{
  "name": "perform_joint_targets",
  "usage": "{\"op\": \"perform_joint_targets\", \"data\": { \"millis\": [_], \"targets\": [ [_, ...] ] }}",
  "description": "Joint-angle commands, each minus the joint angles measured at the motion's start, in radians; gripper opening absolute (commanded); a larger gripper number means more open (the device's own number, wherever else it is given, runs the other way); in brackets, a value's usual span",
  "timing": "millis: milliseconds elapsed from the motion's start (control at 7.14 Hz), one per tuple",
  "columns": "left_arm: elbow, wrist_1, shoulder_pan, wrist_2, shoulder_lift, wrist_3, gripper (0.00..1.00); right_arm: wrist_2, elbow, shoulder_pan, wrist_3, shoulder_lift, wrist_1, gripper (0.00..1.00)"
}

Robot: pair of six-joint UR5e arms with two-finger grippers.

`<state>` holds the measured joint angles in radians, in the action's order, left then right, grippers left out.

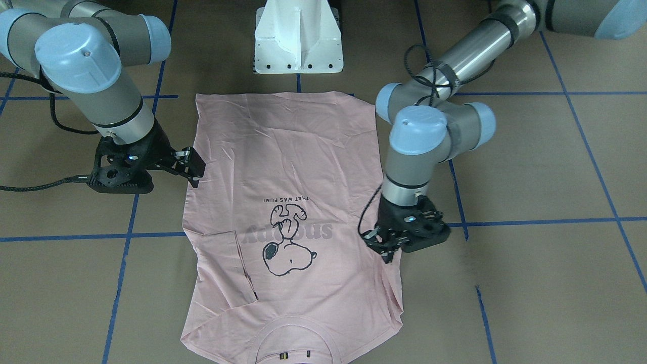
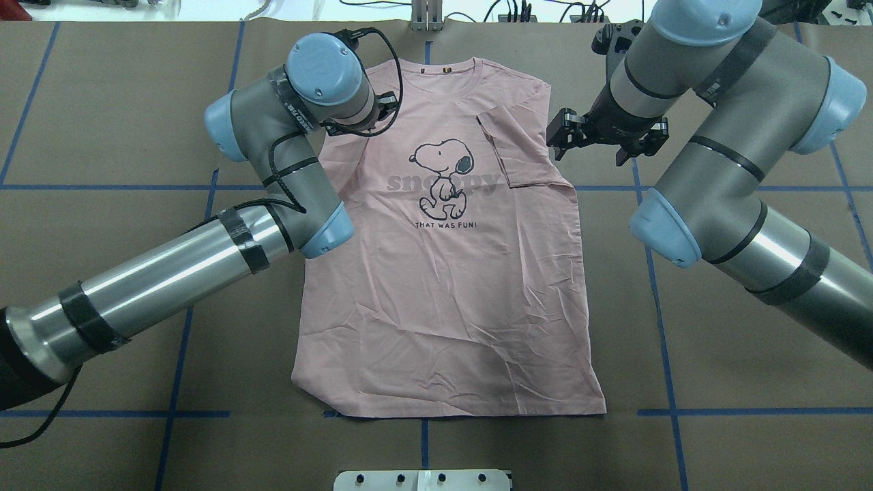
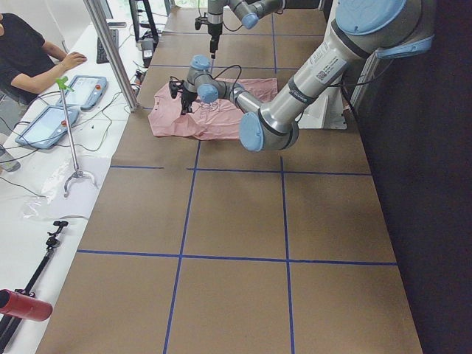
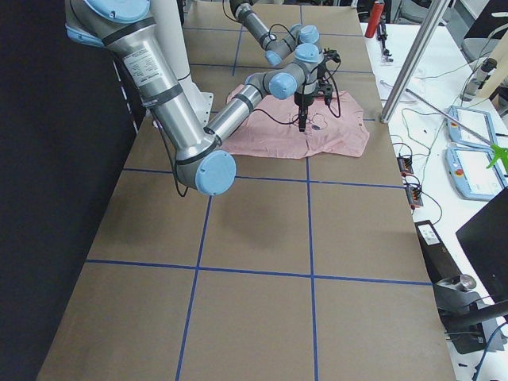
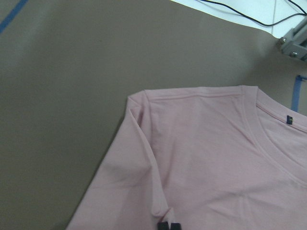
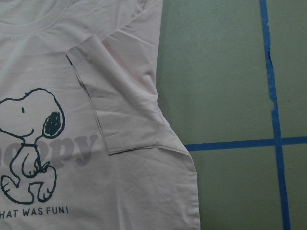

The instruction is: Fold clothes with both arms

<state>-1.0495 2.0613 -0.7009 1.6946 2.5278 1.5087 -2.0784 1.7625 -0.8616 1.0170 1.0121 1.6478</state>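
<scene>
Spread flat and print-up in the middle of the bench [image 2: 102,102]: a pink shirt [image 2: 443,293], collar [image 2: 443,68] toward the far edge, hem toward the near edge by the white base [image 2: 423,479]. Right sleeve [image 6: 120,110] folded in over the chest, its corner touching the grey lettering beside the cartoon dog [image 2: 443,174] (left sleeve [image 5: 129,158] merely bunched at the shoulder).

Reaching in from the bench's left side, the left arm [image 2: 157,273]: forearm low and slanted, elbow bent back on itself, wrist turned straight down over the shirt's left shoulder. Left pincer [image 5: 169,226] closed, tips together on a raised crease of sleeve cloth at the shirt's left edge.

Coming in from the bench's right side, the right arm [image 2: 736,204]: forearm climbing, wrist folded downward, held up off the bench just at the shirt's right edge, level with the folded sleeve. Right pincer [image 2: 588,151] spread wide, holding nothing, clear of the cloth.
</scene>
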Motion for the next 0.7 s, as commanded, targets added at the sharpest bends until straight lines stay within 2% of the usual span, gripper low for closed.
{"op": "perform_joint_targets", "data": {
  "millis": [0, 140, 280, 420, 560],
  "targets": [
    [0.086, 0.077, 0.021, -0.016, 0.028, 0.038, 0.00, 0.001, 0.000, 0.001, 0.000, -0.001, 0.000, 1.00],
    [0.085, 0.086, 0.023, -0.016, 0.026, 0.016, 0.84, 0.001, 0.002, 0.001, 0.002, -0.001, 0.000, 1.00],
    [0.074, 0.092, 0.021, -0.015, 0.032, 0.013, 1.00, 0.001, 0.000, 0.000, 0.000, 0.000, 0.000, 1.00],
    [0.031, 0.120, 0.018, -0.006, 0.029, 0.008, 1.00, 0.000, 0.002, 0.000, 0.002, 0.000, 0.000, 1.00],
    [-0.057, 0.114, 0.018, 0.016, -0.010, 0.007, 1.00, -0.003, 0.011, 0.000, 0.018, 0.002, 0.000, 1.00]
  ]
}}
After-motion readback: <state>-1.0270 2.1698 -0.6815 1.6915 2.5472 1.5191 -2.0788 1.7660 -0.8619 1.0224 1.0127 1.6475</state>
